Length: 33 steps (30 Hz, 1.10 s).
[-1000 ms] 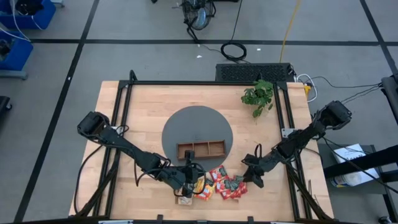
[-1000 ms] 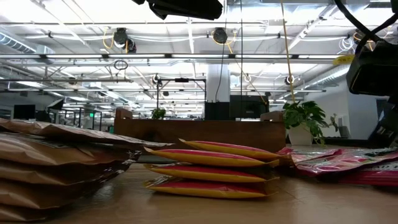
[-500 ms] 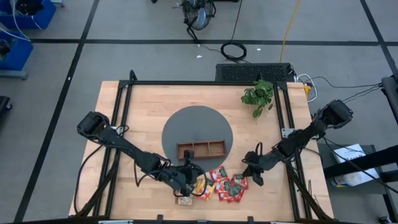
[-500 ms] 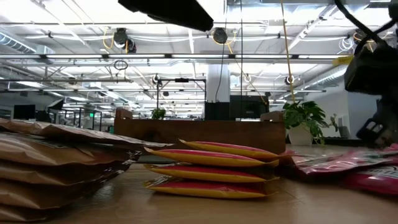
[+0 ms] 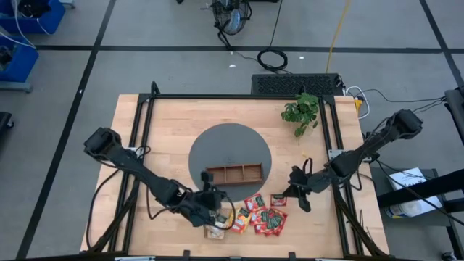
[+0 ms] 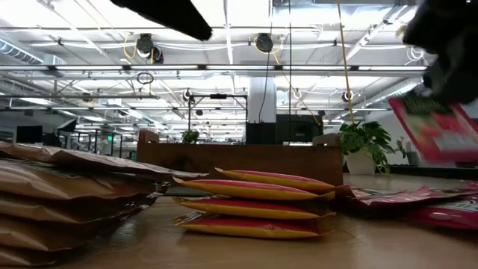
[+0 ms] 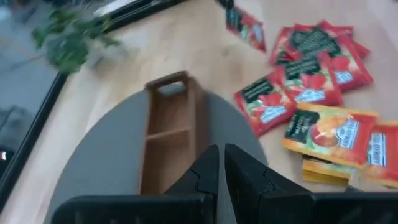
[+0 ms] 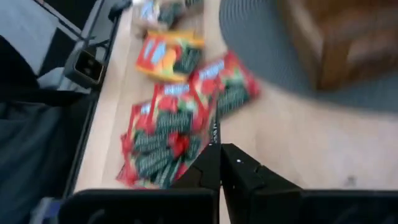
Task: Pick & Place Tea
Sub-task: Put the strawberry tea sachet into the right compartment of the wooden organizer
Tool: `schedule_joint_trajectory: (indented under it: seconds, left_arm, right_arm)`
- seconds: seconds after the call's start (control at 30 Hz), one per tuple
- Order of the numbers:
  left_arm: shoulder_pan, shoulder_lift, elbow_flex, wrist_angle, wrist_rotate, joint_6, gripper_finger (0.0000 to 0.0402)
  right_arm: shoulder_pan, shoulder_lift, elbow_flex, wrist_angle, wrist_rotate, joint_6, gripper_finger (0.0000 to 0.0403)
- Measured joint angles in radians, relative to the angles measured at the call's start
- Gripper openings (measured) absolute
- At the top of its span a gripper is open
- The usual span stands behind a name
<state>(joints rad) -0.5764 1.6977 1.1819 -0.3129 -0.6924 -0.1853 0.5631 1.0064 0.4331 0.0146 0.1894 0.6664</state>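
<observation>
The wooden tray (image 5: 234, 174) lies on the dark round mat (image 5: 217, 148) and serves as the reference. All three of its compartments appear bare in the high view and in the left wrist view; no sachet has yet been placed. The tea sachets (image 5: 262, 220) remain in a loose cluster on the table on the near side of the tray, red ones overlapping each other, with orange-yellow ones (image 5: 233, 216) beside them toward the left arm. One red sachet (image 5: 278, 200) sits apart from the cluster, between it and the tray's right end, directly at the tips of the right gripper (image 5: 287, 196). That gripper's fingers are pressed together, and in the low view the same red sachet (image 6: 437, 127) hangs clear of the table below a dark gripper, so the right gripper is judged to be clamped on it and carrying it. The left gripper (image 5: 211, 197) stands just off the tray's near left corner, above the mat's edge; its fingers are nearly together with only a slit between them in its wrist view, and nothing is seen held. Assessment: the task is at an early stage, one sachet lifted, none delivered, roughly a dozen outstanding. The potted plant (image 5: 301, 111) stands well beyond the tray and plays no part.
</observation>
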Motion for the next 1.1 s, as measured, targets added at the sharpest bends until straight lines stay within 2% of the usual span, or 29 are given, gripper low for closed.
schedule_joint_trajectory:
  seconds: [0.13,0.3,0.47,0.6,0.97,1.1]
  left_arm:
    - [-0.025,-0.016,0.0,-0.086,-0.078,-0.084,0.0035]
    - [-0.035,-0.016,0.0,-0.11,-0.145,-0.106,0.0035]
    - [-0.054,-0.016,0.0,-0.121,-0.202,-0.098,0.0035]
    - [-0.076,-0.016,0.0,-0.133,-0.235,-0.09,0.0035]
    - [-0.073,-0.016,0.0,-0.132,-0.234,-0.095,0.0035]
    - [-0.072,-0.016,0.0,-0.136,-0.234,-0.106,0.0035]
  right_arm:
    - [-0.048,-0.016,0.107,-0.085,0.06,-0.156,0.0]
    - [-0.183,0.008,0.223,-0.183,-0.014,-0.301,0.0]
    - [-0.347,0.064,0.269,-0.181,-0.128,-0.407,0.0]
    - [-0.447,0.145,0.31,-0.152,-0.177,-0.505,0.0]
    - [-0.529,0.366,0.349,-0.041,-0.157,-0.654,0.0]
    - [-0.534,0.404,0.349,-0.04,-0.09,-0.656,0.0]
